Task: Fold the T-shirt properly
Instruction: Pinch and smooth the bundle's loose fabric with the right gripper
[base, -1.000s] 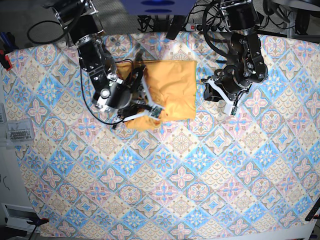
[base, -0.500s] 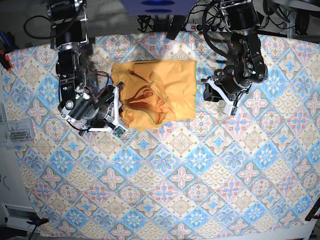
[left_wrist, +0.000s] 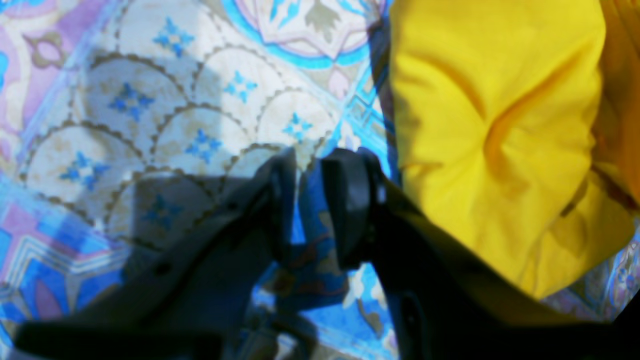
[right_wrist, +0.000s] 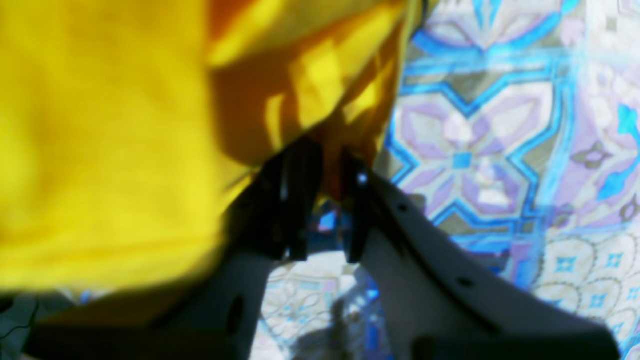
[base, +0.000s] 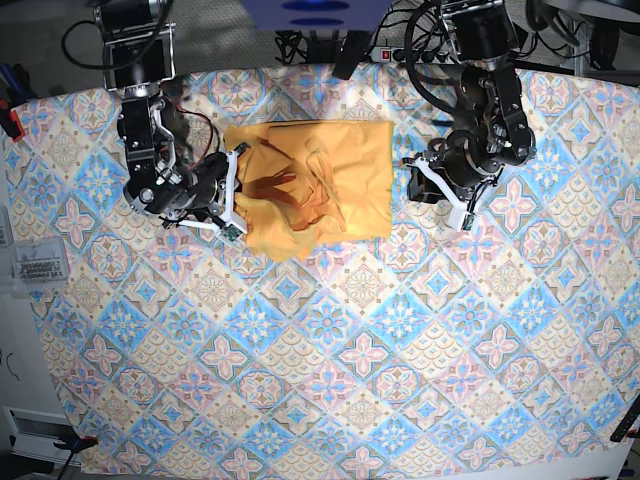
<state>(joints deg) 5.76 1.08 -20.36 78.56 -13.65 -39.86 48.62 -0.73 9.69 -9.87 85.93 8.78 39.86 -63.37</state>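
Shirt position first: the T-shirt (base: 315, 185) lies as a roughly square, partly folded bundle on the tablecloth (base: 400, 340), toward the far edge, between my 2 arms. Its middle is rumpled, with loose folds and a dark crease showing, so I judge the fold unfinished.

Right gripper (base: 232, 192) sits at the bundle's edge on the base view's left. In the right wrist view its jaws stand close together, with shaded yellow cloth right at the tips; focus is too soft, so I cannot tell whether it pinches fabric or is just closing beside it.

Left gripper (base: 425, 178) is just off the opposite edge, over bare tablecloth. In the left wrist view its fingers (left_wrist: 350, 200) show a narrow gap with only pattern visible between them, so nothing is held; the shirt edge lies just beside the inner finger.

Key relation: both grippers flank the shirt across its width, and the right one is nearer the cloth. Next move, in my judgement, falls to the right arm, working inward toward the rumpled middle.
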